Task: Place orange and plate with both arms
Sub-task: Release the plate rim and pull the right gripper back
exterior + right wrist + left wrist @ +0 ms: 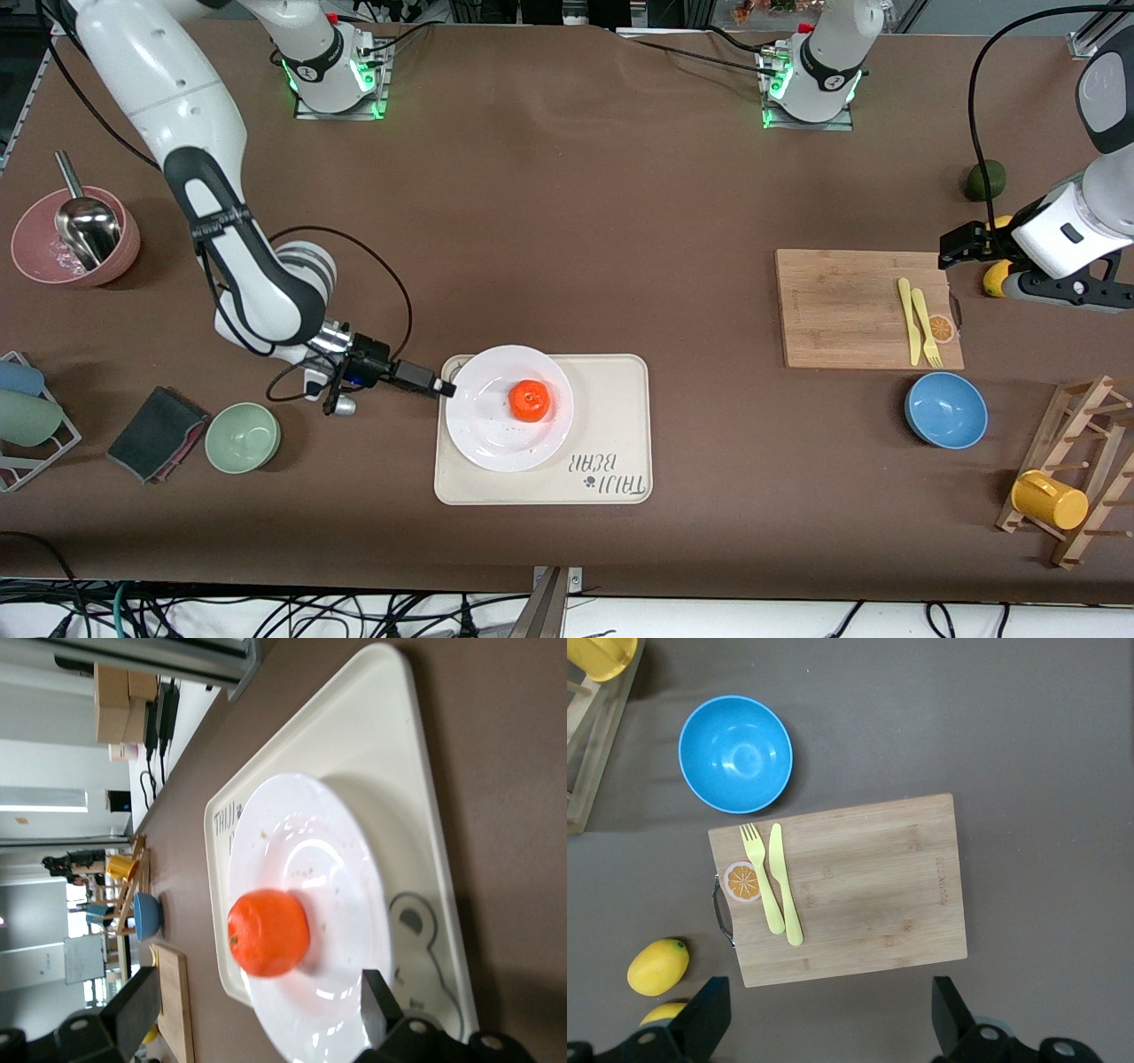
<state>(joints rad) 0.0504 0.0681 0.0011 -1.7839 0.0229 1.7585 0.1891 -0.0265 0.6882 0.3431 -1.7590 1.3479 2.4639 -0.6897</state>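
Front view: we see the orange resting on the plate, itself on the tray, with the right gripper spread open at the plate's rim. The left gripper, also open and empty, waits above the cutting board. We judge the placing done; the next move calls for a clean retreat without nudging the plate.

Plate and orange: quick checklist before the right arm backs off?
1. Orange sits on the plate: ok, near the middle.
2. Plate lies on the cream tray: ok, flat, at the tray's end toward the right arm, its rim slightly over the tray's edge.
3. Right gripper released: ok, fingers open, at the plate's rim on the right arm's side.
4. Right gripper clear of the rim: cannot tell, tip looks level with the plate's edge.
5. Left gripper out of the way: ok, open, holding nothing, waiting over the end of the cutting board.
6. Orange steady: cannot tell from one moment.
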